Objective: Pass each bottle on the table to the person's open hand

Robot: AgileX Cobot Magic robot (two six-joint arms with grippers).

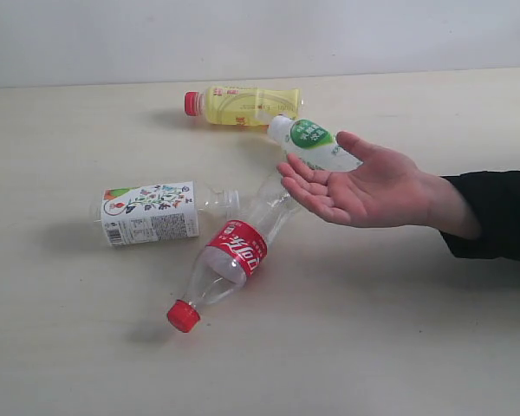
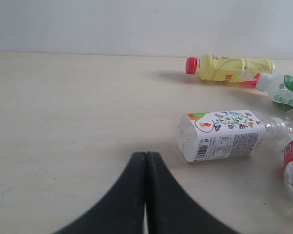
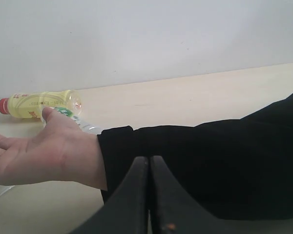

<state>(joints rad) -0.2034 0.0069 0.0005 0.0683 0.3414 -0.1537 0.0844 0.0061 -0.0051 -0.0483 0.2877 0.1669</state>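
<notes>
Several bottles lie on the table (image 1: 399, 329). A yellow bottle (image 1: 243, 105) with a red cap lies at the back. A white bottle with a green label (image 1: 310, 141) sits partly behind the person's open hand (image 1: 355, 186). The floral-label bottle (image 1: 152, 212) lies at the left. The clear red-label bottle (image 1: 230, 263) with a red cap points toward the front. Neither gripper shows in the exterior view. My left gripper (image 2: 146, 155) is shut and empty, short of the floral bottle (image 2: 222, 134). My right gripper (image 3: 150, 159) is shut and empty, in front of the person's black sleeve (image 3: 210, 161).
The person's arm (image 1: 494, 212) reaches in from the right edge, palm up above the table. A pale wall (image 1: 260, 35) runs behind the table's far edge. Bare tabletop lies at the left (image 2: 63, 122) and along the front.
</notes>
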